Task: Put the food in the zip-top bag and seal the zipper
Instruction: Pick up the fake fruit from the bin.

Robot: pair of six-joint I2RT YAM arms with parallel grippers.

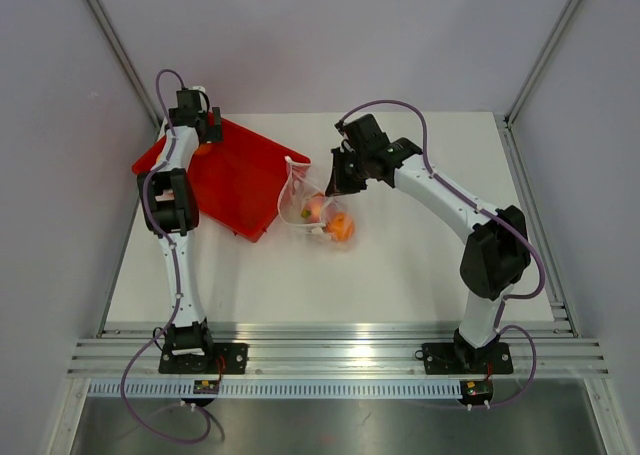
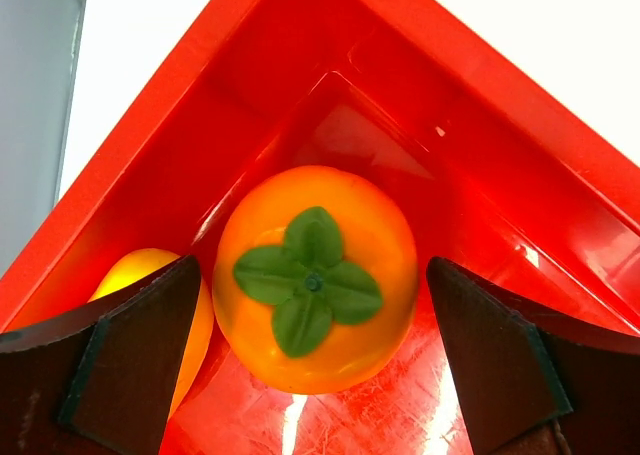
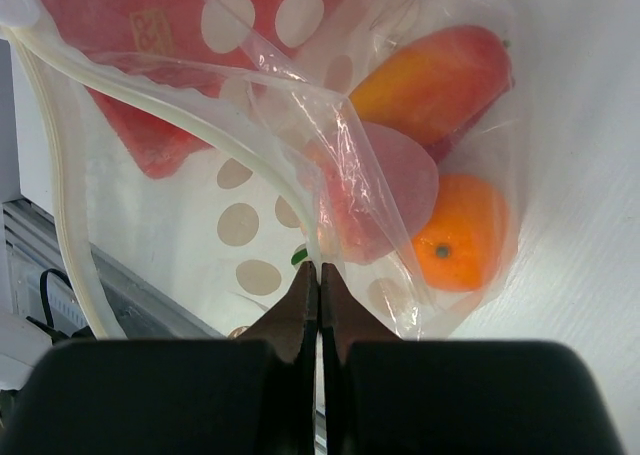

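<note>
- The left arm (image 1: pixel 185 275) and right arm (image 1: pixel 440 190) had white links and black joint housings.
- Purple cables (image 1: pixel 385 102) looped along each.
- The fingers (image 2: pixel 140 355) were dark brown wedges.

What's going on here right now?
The right end effector is shut on the zip-top bag, holding it up beside the red tray with the zipper unsealed. An orange ball, a pink ball and an oval piece sit inside. The left end effector hangs open around a toy persimmon in the tray's corner, a yellow-orange piece beside it.

Red tray (image 1: pixel 245 180), clear pale-dotted bag (image 3: pixel 240 225), orange fruit (image 2: pixel 380 235), green leaves (image 2: pixel 308 280)
</note>
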